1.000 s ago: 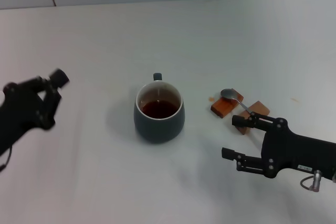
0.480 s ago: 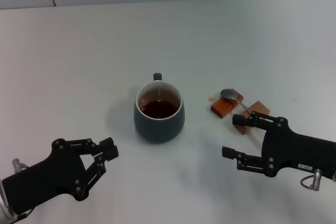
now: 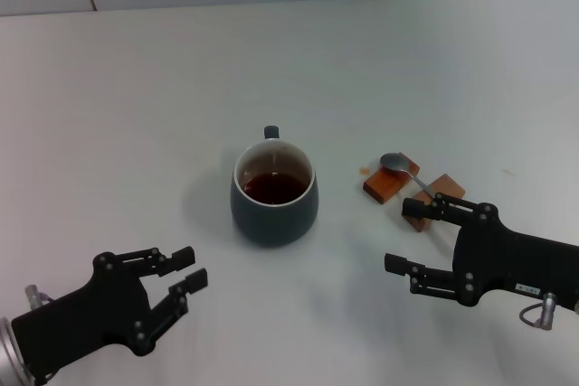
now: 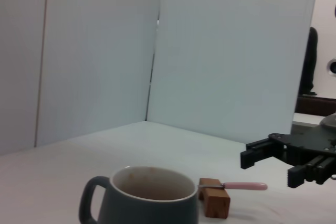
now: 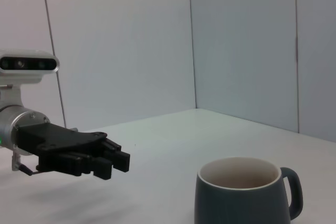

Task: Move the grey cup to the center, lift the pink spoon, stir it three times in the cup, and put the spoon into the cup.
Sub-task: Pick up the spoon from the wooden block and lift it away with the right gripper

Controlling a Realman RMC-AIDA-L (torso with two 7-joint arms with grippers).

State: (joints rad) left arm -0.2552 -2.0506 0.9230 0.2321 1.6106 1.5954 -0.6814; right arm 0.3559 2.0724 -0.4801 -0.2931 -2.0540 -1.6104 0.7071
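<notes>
Sitting squarely mid-tabletop, the grey cup [image 3: 274,193] looks parked where it belongs, handle turned to the far side, with dark reddish-brown liquid reaching partway up its white inside and nothing else in it. Just to its right, well clear of the rim, the pink spoon [image 3: 409,174] lies propped across two wooden blocks [image 3: 412,192], its silver bowl over the block nearer the cup and its handle running back toward the robot's right, raised off the tabletop [image 3: 181,79]; the left wrist view shows that pale handle jutting free past the block. That makes the spoon lift the step in hand, I'd say. The right end effector [image 3: 421,242] hovers just near the handle end, fingers spread and empty. To do it well, it should close across the free part of the handle, lift straight up so the blocks don't get dragged, and keep the bowl level before swinging over the cup. The left end effector [image 3: 181,270] waits low at the front left, released, apart from the cup.
</notes>
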